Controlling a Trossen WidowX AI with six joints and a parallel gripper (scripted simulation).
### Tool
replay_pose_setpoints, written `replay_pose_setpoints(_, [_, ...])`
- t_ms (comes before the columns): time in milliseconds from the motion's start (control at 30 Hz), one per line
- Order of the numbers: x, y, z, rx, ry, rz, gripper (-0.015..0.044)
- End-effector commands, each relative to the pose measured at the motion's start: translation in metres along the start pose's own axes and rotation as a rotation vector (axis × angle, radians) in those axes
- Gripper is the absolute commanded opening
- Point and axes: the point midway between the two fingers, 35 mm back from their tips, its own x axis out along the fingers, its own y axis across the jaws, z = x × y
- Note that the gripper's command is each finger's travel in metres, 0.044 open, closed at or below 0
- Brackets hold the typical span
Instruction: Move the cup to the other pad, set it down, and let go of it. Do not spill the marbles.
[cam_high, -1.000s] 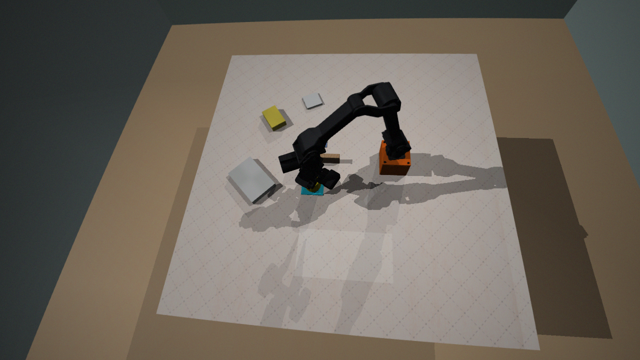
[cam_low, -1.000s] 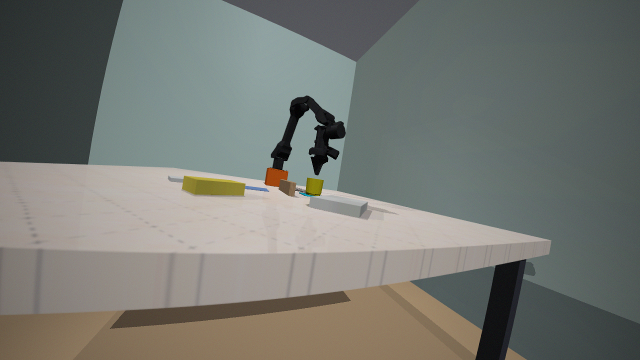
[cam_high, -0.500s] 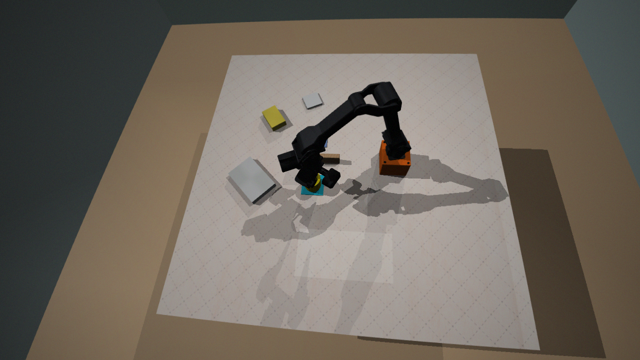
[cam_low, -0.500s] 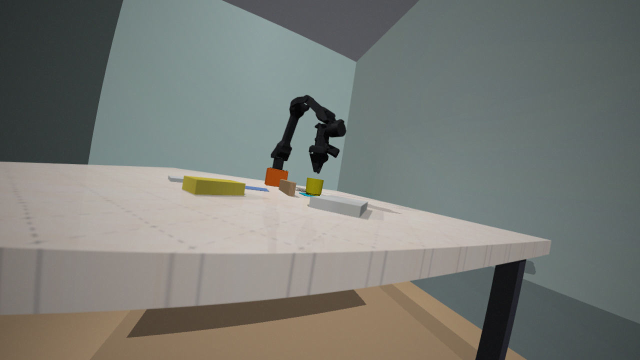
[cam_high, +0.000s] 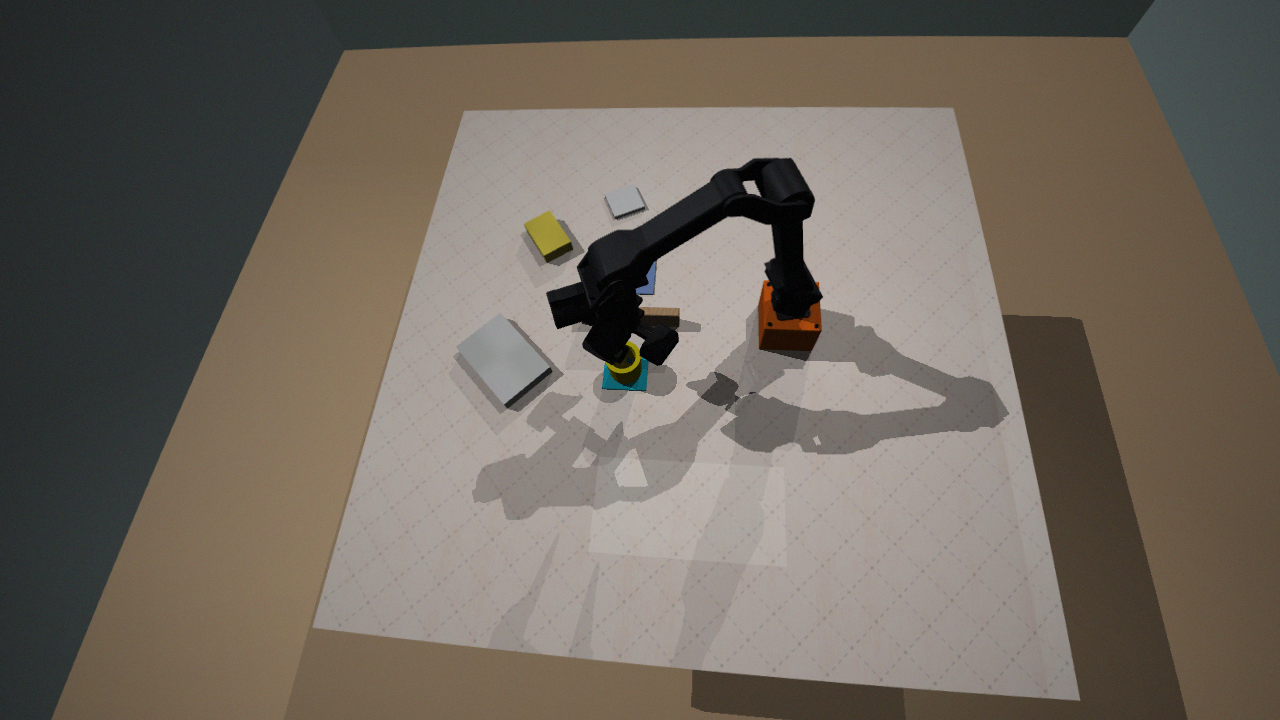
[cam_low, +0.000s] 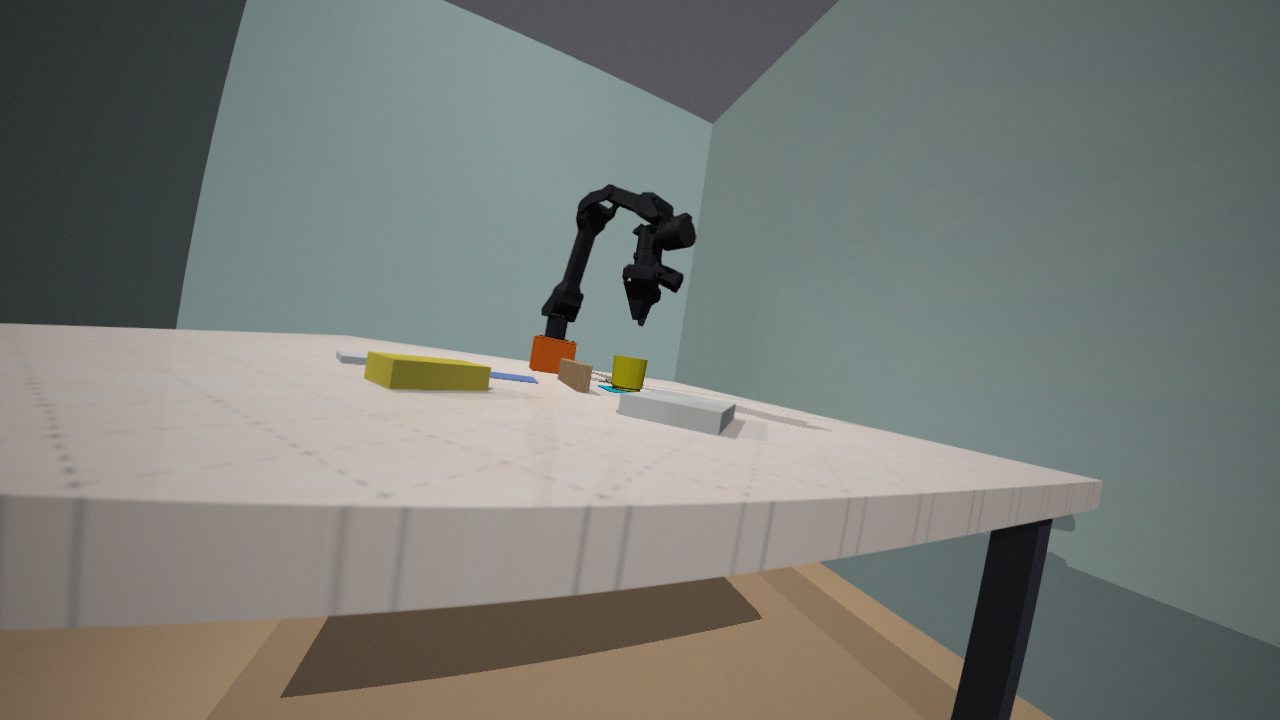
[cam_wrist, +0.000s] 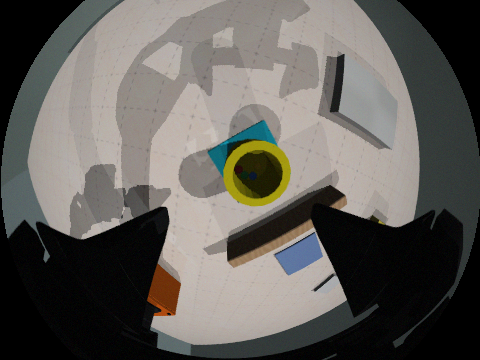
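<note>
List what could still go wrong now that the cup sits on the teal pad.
1. The cup sits toward one corner of the teal pad, so a small nudge could shift it off.
2. The open gripper hangs directly above the cup; a dip while retreating could clip the rim and spill the marbles.
</note>
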Motion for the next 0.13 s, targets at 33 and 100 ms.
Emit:
replay_pose_setpoints(33, [0.0011, 0.0003, -0.0003, 0.000, 0.001, 0.001, 0.0440])
replay_pose_setpoints(100, [0.0011, 0.0003, -0.0003, 0.000, 0.001, 0.001, 0.0440])
